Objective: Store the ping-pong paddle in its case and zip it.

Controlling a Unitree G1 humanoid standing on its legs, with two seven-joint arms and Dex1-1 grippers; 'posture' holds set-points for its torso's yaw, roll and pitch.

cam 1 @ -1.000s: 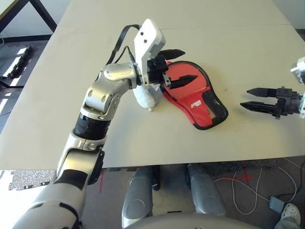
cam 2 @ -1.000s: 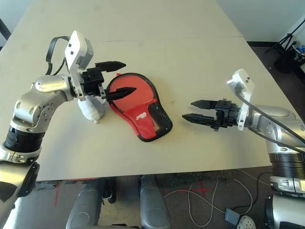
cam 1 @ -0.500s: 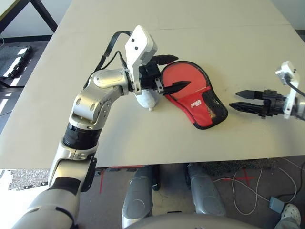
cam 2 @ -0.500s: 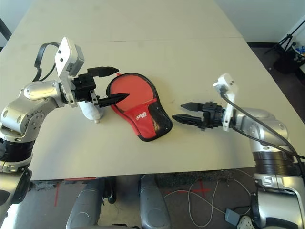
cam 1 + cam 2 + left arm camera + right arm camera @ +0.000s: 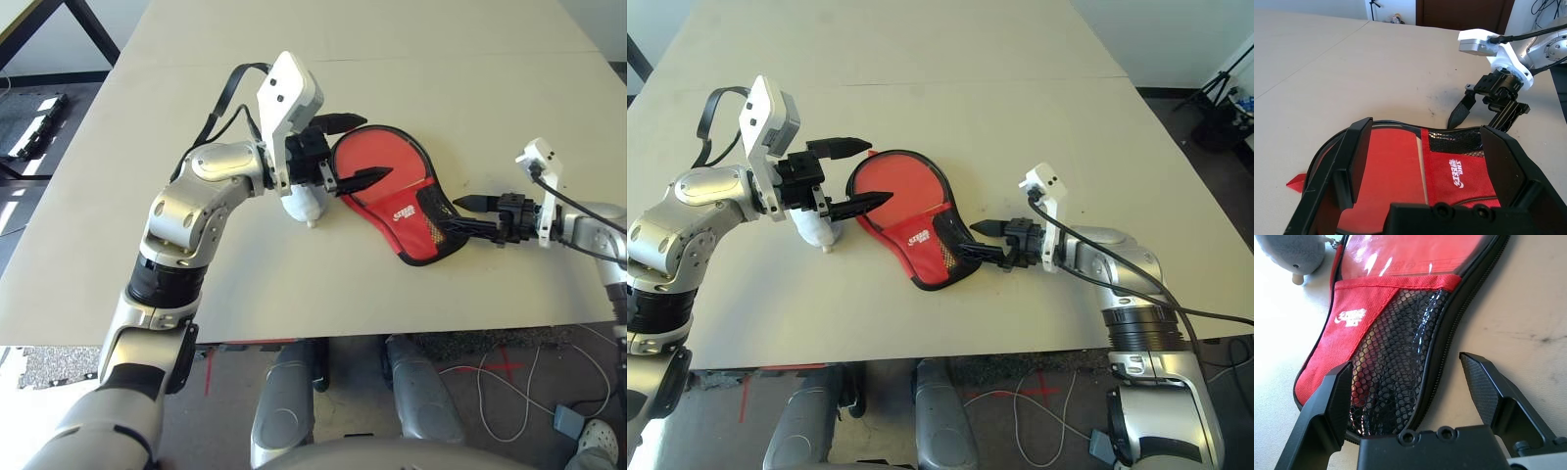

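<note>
1. Red fabric case [image 5: 402, 201] lies flat on the table [image 5: 196, 264], mesh end toward the right gripper [image 5: 985, 241].
2. That gripper, fingers spread wide, straddles the zipper edge, probably to pinch it.
3. Left gripper [image 5: 355, 149], also wide, hovers over the round end, beside a white plush toy [image 5: 302, 206].

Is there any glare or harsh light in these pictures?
Right wrist view: white streaks of glare on the shiny red case, and the table beside it is washed out bright. Left eye view: the left pincer throws a soft shadow on the case. Left wrist view: even light, no glare.
</note>
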